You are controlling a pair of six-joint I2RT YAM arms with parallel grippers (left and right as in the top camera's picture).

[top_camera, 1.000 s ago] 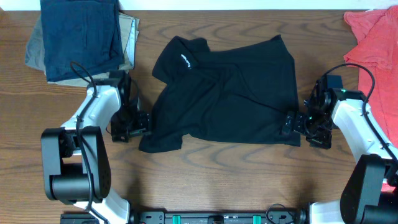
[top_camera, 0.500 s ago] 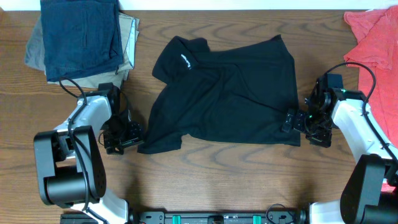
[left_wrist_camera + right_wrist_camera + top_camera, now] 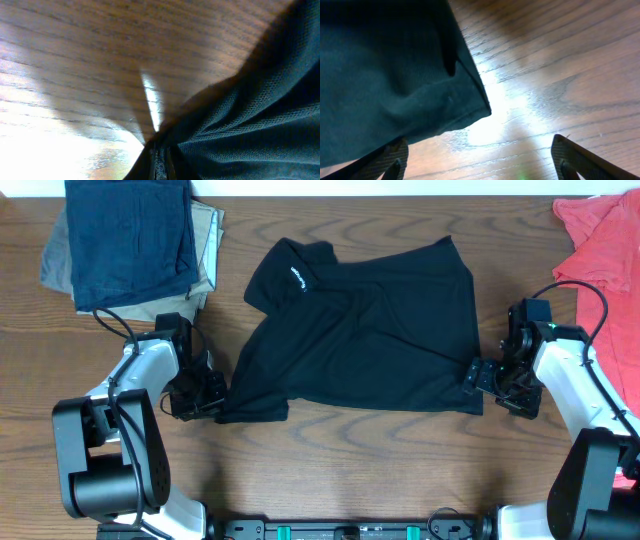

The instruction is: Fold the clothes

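— From overhead we see the black shirt [image 3: 370,330] spread mid-counter [image 3: 350,470], nearer the far edge, with the left pincer [image 3: 208,392] at its near-left corner.
— Clamped?
— We cannot tell; that wrist view shows mostly wooden table, with mesh fabric at the right. The right wrist view shows the right pincer [image 3: 479,144] with fingers wide apart and the shirt's corner just ahead.

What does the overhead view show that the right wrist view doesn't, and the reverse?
Only overhead: the whole black shirt, the folded pile at top left, the red garment at top right, and the left gripper at the shirt's lower-left corner. Only right wrist: the right gripper seen with its fingers wide apart, the shirt's hem corner close up, and glare on the wood. Both: the shirt's lower-right corner and the table.
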